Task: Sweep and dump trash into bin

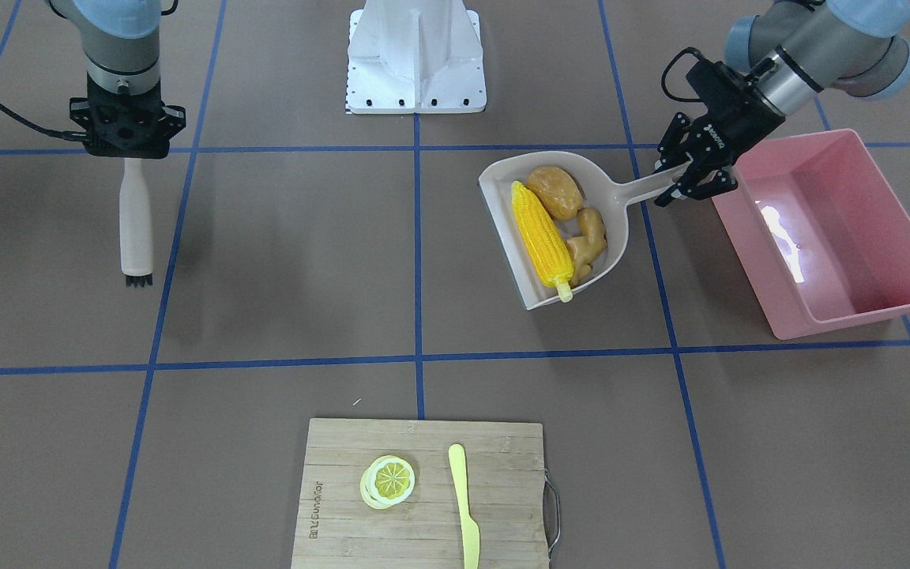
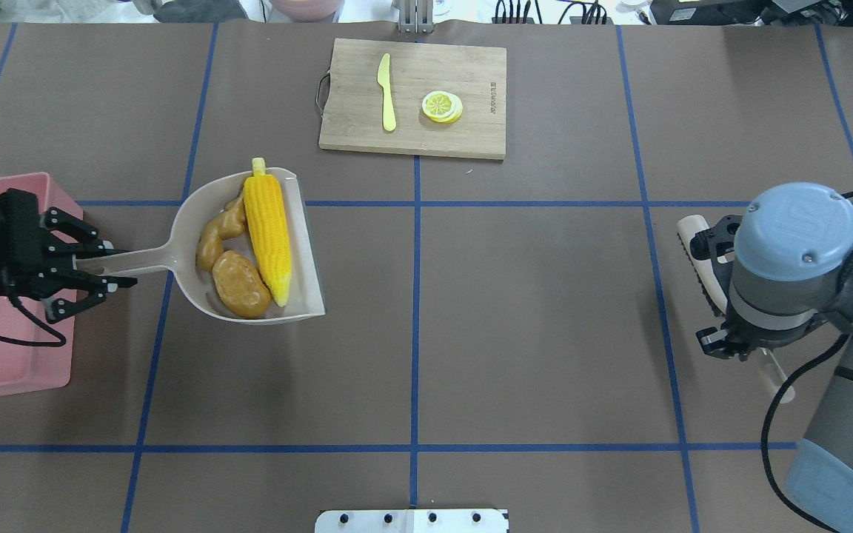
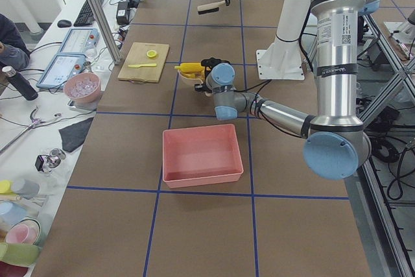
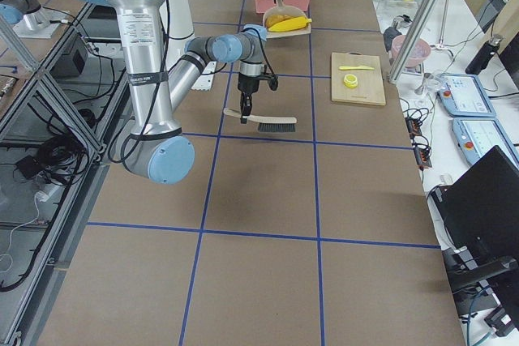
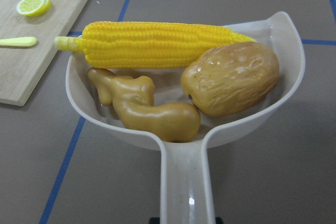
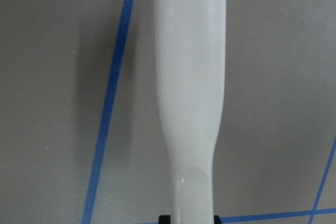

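My left gripper (image 1: pixel 688 178) is shut on the handle of a beige dustpan (image 1: pixel 500 183), right beside the pink bin (image 1: pixel 747 253). The pan holds the yellow corn cob (image 1: pixel 540 237), the orange-brown potato (image 1: pixel 555 192) and the tan ginger root (image 1: pixel 589 237), which also show in the left wrist view: corn (image 5: pixel 157 43), potato (image 5: pixel 231 77), ginger (image 5: pixel 142 106). The pan's mouth points away from the bin, whose inside shows nothing in it. My right gripper (image 1: pixel 127 152) is shut on the white handle of a brush (image 1: pixel 136 221), far off at the table's other side.
A wooden cutting board (image 1: pixel 344 458) at the table's far edge from the robot carries a lemon slice (image 1: pixel 388 480) and a pale yellow knife (image 1: pixel 464 506). The robot's white base (image 1: pixel 415 55) stands at the middle of the near edge. Blue tape lines cross the brown table.
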Robot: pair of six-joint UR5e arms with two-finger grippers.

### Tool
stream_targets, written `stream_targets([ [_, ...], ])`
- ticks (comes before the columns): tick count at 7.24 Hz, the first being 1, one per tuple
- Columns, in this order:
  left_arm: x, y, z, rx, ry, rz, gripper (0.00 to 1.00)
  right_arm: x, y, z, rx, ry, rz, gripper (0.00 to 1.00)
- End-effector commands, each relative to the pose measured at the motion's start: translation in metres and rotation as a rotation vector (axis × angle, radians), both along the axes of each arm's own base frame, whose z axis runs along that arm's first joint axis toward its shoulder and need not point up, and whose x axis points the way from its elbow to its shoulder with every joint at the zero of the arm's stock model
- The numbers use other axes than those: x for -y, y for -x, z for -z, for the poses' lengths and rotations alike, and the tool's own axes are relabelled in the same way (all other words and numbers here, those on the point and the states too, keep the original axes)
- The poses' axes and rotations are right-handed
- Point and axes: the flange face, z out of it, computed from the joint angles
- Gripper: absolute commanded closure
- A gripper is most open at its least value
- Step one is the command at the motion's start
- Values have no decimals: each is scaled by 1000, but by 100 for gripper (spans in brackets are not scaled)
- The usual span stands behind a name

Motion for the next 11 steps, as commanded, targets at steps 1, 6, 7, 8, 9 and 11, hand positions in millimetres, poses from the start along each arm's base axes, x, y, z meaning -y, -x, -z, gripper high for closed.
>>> stream_targets([
  [1, -40, 90, -49, 36, 69, 81, 100, -4, -30, -43, 34, -38, -6, 100],
  [6, -162, 242, -142, 72, 377, 233, 100, -50, -95, -160, 200, -47, -83, 100],
  [7, -181, 257, -162, 104, 380, 256, 100, -55, -114, -173, 237, -31, -101, 100],
  [8, -194, 265, -173, 116, 412, 284, 100, -68, -131, -190, 264, -38, -99, 100],
  [9, -205, 272, -178, 128, 458, 309, 100, -72, -137, -217, 316, -66, -112, 100],
  [11, -198, 284, -167, 197, 519, 324, 100, -80, -139, -217, 350, -13, -133, 100],
])
